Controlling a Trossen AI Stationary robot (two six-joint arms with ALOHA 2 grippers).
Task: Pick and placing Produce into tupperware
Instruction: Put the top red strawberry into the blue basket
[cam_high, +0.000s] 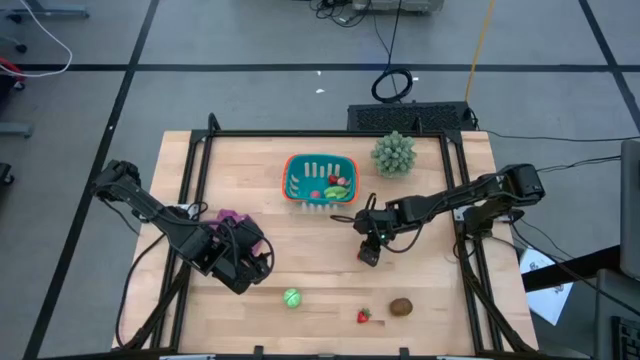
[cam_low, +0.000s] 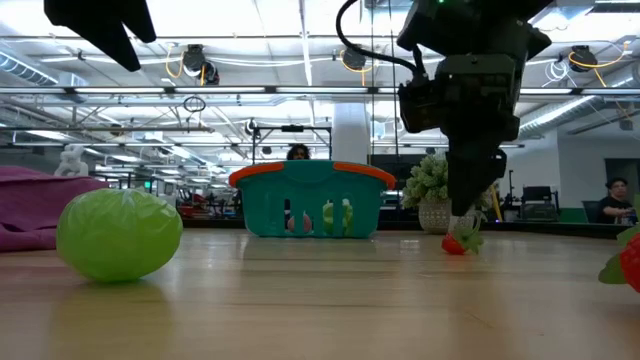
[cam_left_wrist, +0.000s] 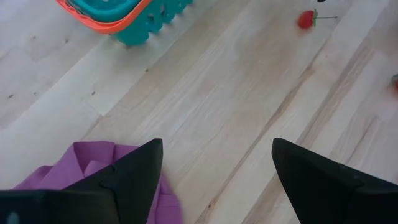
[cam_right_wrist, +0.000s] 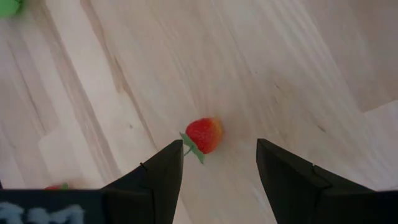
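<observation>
Wood table (cam_high: 330, 290); lab behind w/ person (cam_low: 617, 198).

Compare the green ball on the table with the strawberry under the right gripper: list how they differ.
The green ball is round, plain green and clearly bigger; the strawberry is small, red with a green leafy cap. The green ball lies alone near the table's front edge with no gripper over it; the strawberry lies just ahead of the right gripper, whose fingers stand open above it. Both rest on the bare wood, outside the teal basket.
</observation>
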